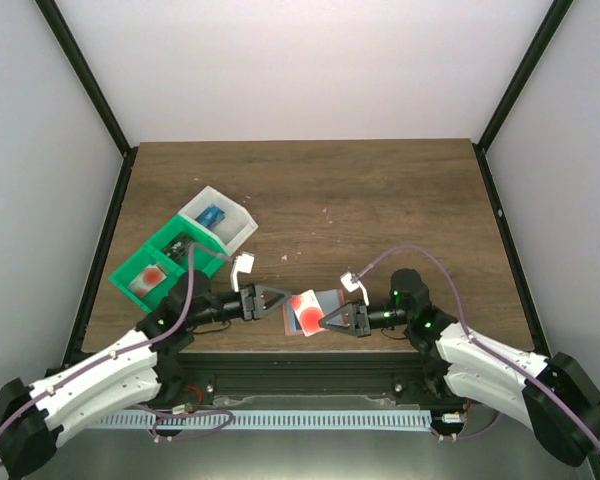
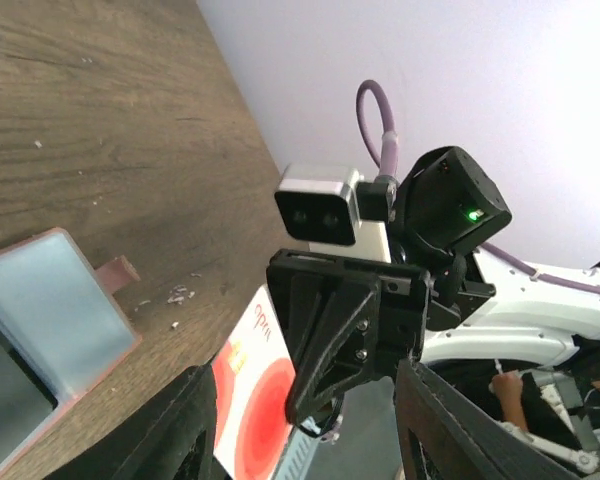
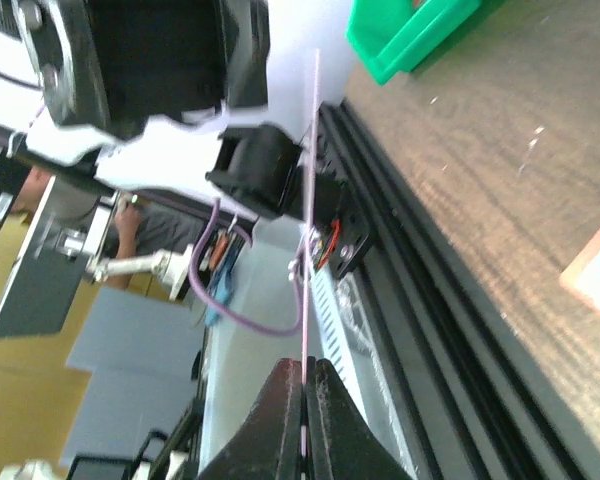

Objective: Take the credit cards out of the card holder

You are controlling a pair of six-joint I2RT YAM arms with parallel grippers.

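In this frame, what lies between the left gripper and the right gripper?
The red and white card, pinched by the right gripper; the left gripper stands open around it. The top view shows it.

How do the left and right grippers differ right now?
The left gripper stands open, gripping nothing; the right gripper is shut on the red and white card. The left gripper's tips point right, the right gripper's point left. Both hover beside the card holder.
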